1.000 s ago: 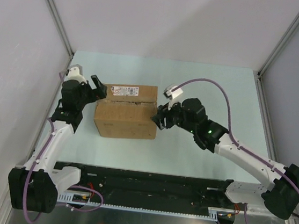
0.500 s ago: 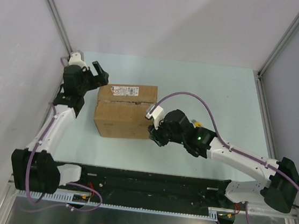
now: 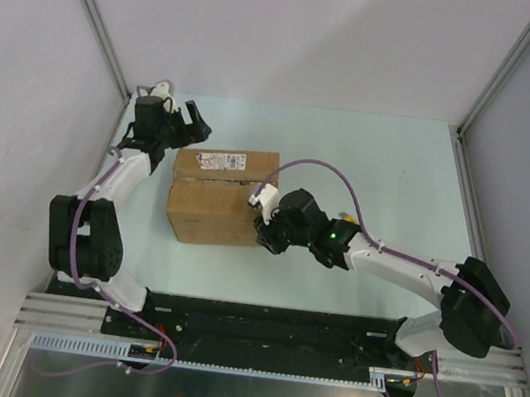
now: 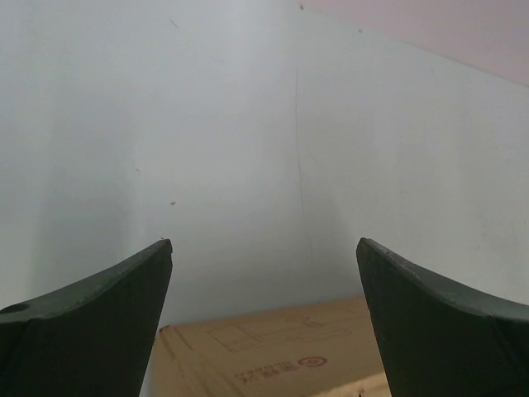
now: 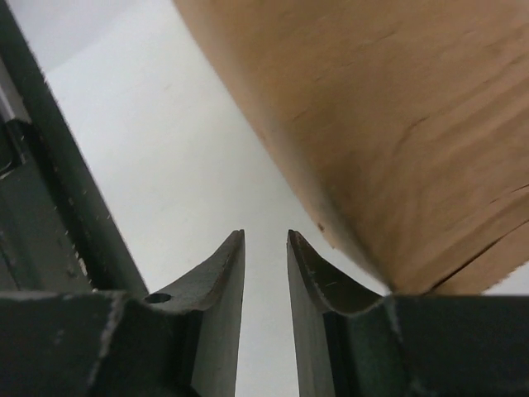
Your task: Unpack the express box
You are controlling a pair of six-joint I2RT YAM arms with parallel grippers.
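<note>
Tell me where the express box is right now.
In the top view, the express box sits on the table left of centre, with the left gripper off its far-left corner and the right gripper at its near-right corner.

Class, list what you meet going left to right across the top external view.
Left arm's black joint → express box → right arm's green light → right arm's black joint.

The left arm (image 3: 119, 172) reaches up toward the far left corner, its left gripper (image 4: 264, 248) spread wide. The right arm (image 3: 401, 267) stretches low across to the left. The right gripper (image 5: 266, 240) shows only a narrow gap between its jaws and holds nothing.
</note>
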